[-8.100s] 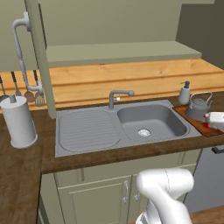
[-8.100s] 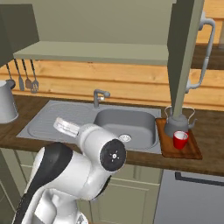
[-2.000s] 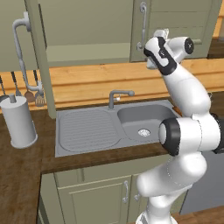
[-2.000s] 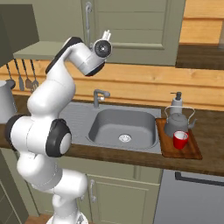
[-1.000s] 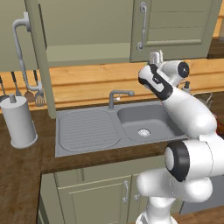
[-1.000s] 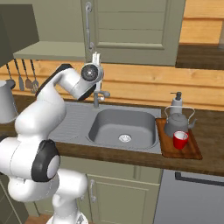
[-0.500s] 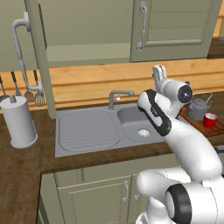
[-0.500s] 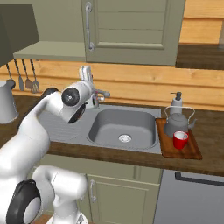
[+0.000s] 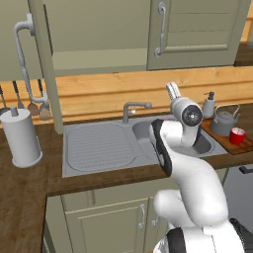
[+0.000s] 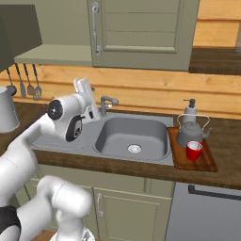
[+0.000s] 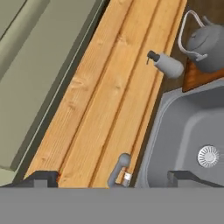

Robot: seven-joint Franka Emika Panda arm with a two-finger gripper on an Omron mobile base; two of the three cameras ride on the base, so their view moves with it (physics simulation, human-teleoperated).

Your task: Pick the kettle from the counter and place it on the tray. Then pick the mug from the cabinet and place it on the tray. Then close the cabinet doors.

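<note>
The gripper (image 11: 109, 177) stood wide open and empty, pointed at the wall above the sink (image 10: 134, 136). Well off to one side of the jaws, the kettle (image 10: 192, 131) and the mug (image 10: 193, 150) sat together on the tray (image 10: 205, 164), so both placements looked done. One cabinet door (image 10: 141, 33) above the jaws was shut; the other door (image 9: 43, 64) stood open, probably the remaining job. The tap (image 11: 117, 169) rose just ahead of the jaws, with the soap bottle (image 11: 165, 64) beside the kettle.

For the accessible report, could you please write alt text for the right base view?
A grey kettle and a red mug stand on a wooden tray right of the steel sink in a dark counter. The white arm rises at the left, its open gripper beside the faucet. Above, one cabinet door is closed.
</note>
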